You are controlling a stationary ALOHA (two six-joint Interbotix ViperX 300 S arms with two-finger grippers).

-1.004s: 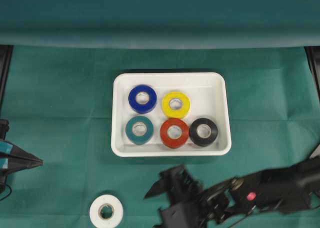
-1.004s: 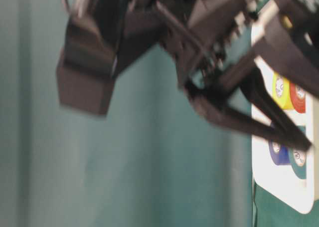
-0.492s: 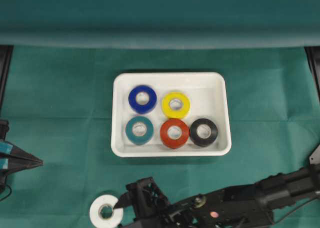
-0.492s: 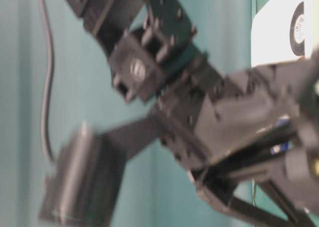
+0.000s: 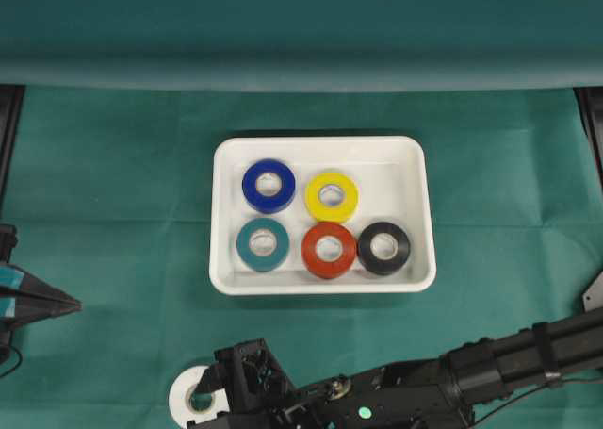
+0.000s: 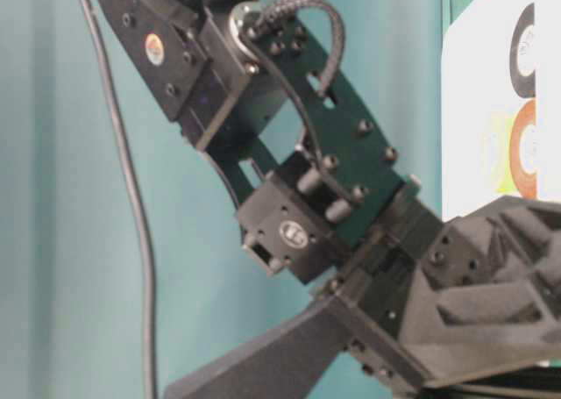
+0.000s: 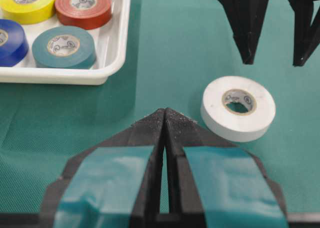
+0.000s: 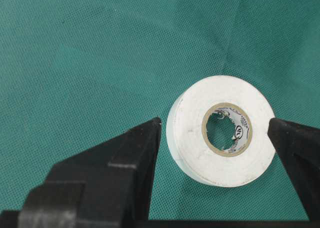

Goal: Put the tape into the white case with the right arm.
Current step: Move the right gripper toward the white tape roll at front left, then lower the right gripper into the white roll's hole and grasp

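Observation:
A white tape roll (image 8: 222, 130) lies flat on the green cloth near the front left (image 5: 191, 398). My right gripper (image 8: 214, 122) is open, one black finger on each side of the roll, with a small gap at the left finger. In the left wrist view its fingertips (image 7: 247, 57) hang just beyond the roll (image 7: 238, 107). The white case (image 5: 396, 170) sits mid-table and holds blue (image 5: 268, 185), yellow (image 5: 331, 196), teal (image 5: 263, 243), red (image 5: 328, 250) and black (image 5: 383, 248) rolls. My left gripper (image 7: 165, 110) rests shut and empty at the left edge (image 5: 73, 305).
The right arm (image 5: 471, 377) stretches along the front edge from the right. It fills the table-level view, where a black cable (image 6: 131, 206) hangs at the left. A raised green fold (image 5: 301, 71) runs across the back. The case's near rim (image 7: 107, 72) lies behind the tape.
The right arm has swept left along the front edge, from below the case to the white roll, its open fingers now flanking it. The left gripper has not moved.

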